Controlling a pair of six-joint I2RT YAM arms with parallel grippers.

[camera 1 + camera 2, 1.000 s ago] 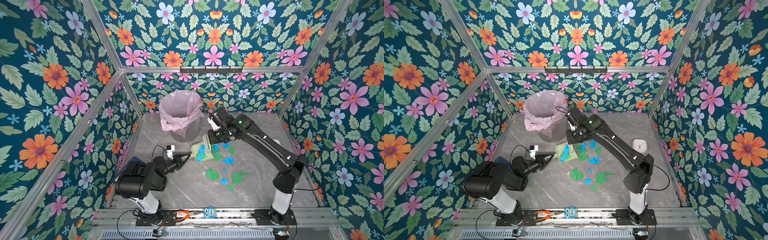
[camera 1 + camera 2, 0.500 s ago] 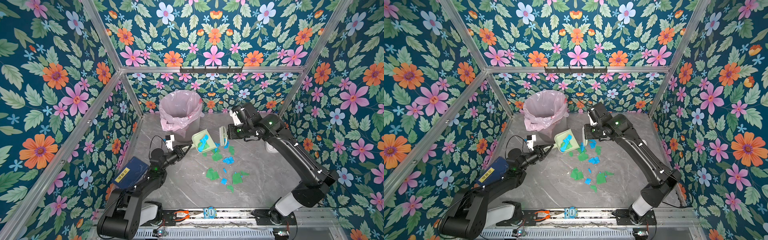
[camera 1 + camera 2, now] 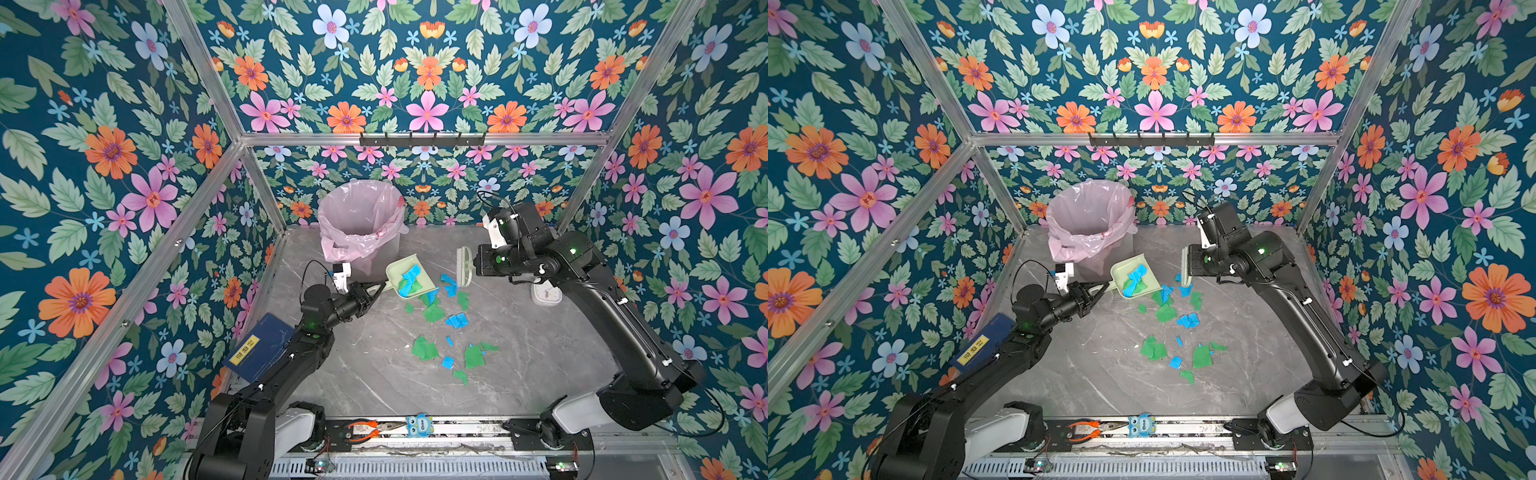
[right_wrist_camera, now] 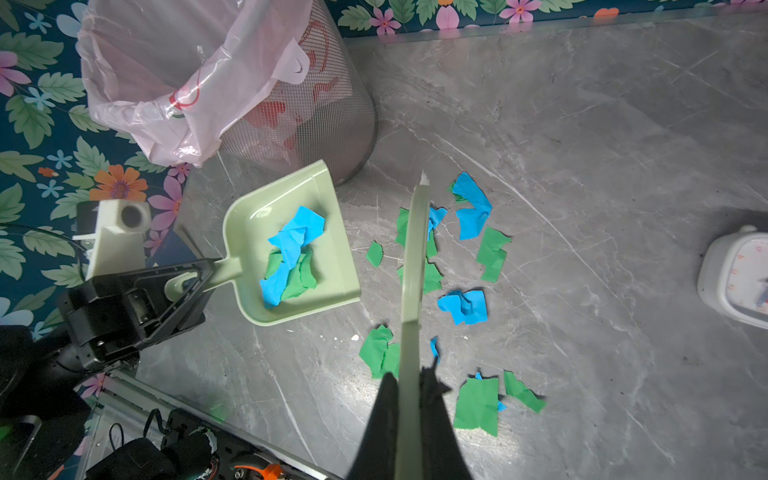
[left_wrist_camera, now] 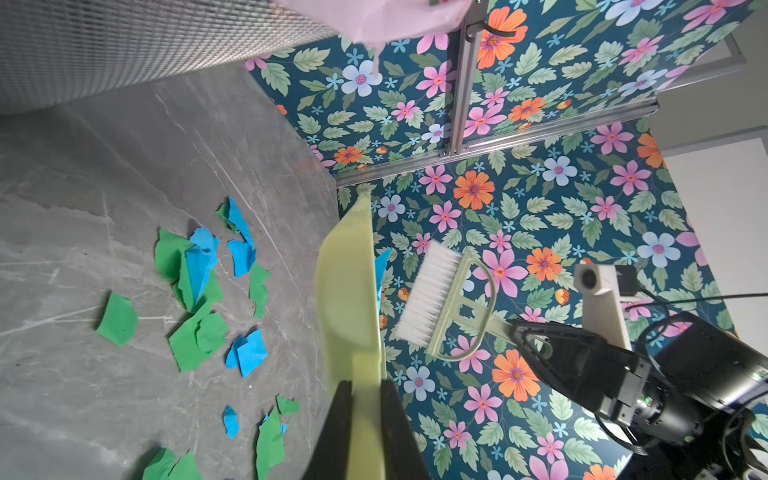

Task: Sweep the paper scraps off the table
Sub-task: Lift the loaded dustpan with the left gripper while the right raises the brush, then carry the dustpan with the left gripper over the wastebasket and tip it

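Paper scraps (image 3: 424, 348), both top views: most lie loose on the grey marble surface (image 3: 365, 386), from just beside the dustpan's lip down toward the near edge. A blue-and-green clump already sits in the pale green dustpan (image 3: 394, 271).
Dustpan, both top views: held close beside the pink-lined wire wastebasket (image 3: 1090, 216), open lip facing the loose pile.
Brush (image 3: 1185, 266), a top view: raised near the far end of the pile.
Left hand (image 5: 360, 386), left wrist view: pressed together on the dustpan's thin handle; the pan shows edge-on, lifted off the surface.
Right hand (image 5: 516, 329), left wrist view: pinching the brush handle, bristles clear of the surface.
Brush, right wrist view: edge-on over the middle of the paper scraps, gripped at its handle.
Load, right wrist view: clump lies mid-pan, with no wall on the lip side.
Timer (image 4: 733, 278), right wrist view: white, well apart from the scraps.
Risk, spill: if the pan dips lip-first on the way to the wastebasket, the clump probably slides back out.
Risk, grip: the narrow handle could twist in the pinch.
Risk, snag: the pan may catch the loose bag edge.
Progress: early; most scraps remain.
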